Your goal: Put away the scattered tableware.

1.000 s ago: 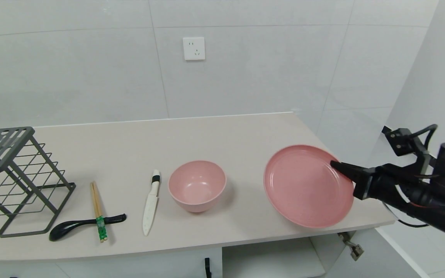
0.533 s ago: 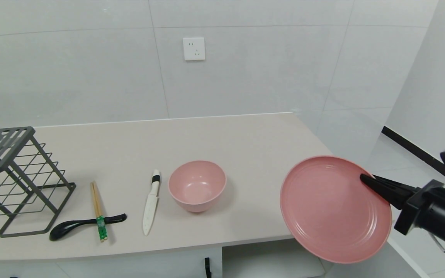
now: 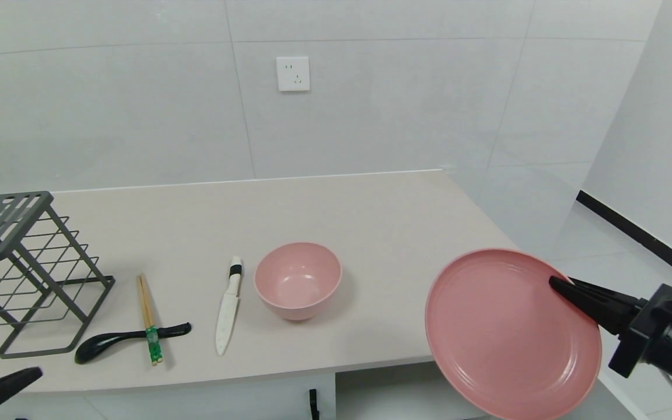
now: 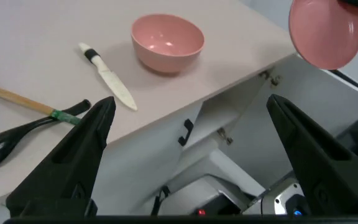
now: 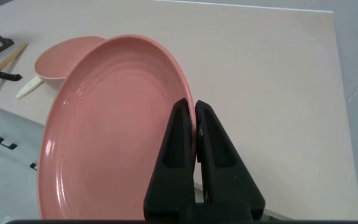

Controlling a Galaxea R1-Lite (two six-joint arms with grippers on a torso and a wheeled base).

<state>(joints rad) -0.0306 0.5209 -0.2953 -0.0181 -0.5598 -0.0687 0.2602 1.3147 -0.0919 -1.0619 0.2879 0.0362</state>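
Observation:
My right gripper is shut on the rim of a pink plate. It holds the plate tilted in the air, off the counter's front right corner. On the counter sit a pink bowl, a white knife, wooden chopsticks lying across a black spoon, and a dark wire rack at the far left. My left gripper hangs open and empty near the counter's front edge; one of its fingers shows at the lower left.
Below the counter are white cupboard doors with a dark handle. A wall socket sits on the tiled back wall. The counter ends just right of where the plate hangs, with floor beyond.
My right gripper has carried the plate off the counter, toward the front right. A finger of the left gripper has come into the head view at the lower left.

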